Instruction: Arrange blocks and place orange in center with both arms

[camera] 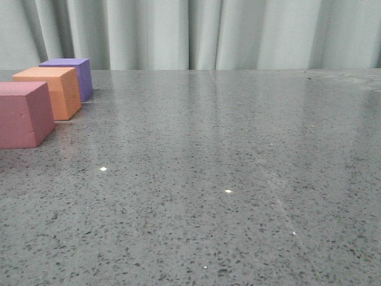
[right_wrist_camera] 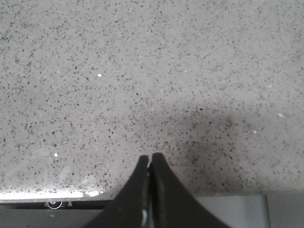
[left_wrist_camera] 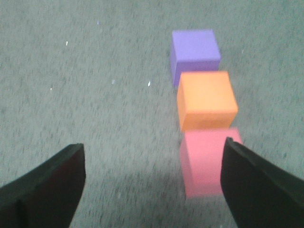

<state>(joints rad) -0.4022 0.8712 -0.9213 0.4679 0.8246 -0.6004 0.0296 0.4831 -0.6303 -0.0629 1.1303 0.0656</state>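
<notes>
- Blocks: your pink cube [left_wrist_camera: 204, 161], orange cube [left_wrist_camera: 206, 99] and purple cube [left_wrist_camera: 194, 52] line up toward 12 o'clock, far left on the counter [camera: 238, 179].
- Left gripper [left_wrist_camera: 154, 183]: spread wide, empty, nearer; row at its 1 o'clock.
- Right gripper [right_wrist_camera: 150, 164]: pressed together, empty.

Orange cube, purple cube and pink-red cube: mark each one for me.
orange cube [left_wrist_camera: 207, 97], left wrist view, top face.
purple cube [camera: 66, 62], front view, top face.
pink-red cube [camera: 18, 122], front view, near face.
</notes>
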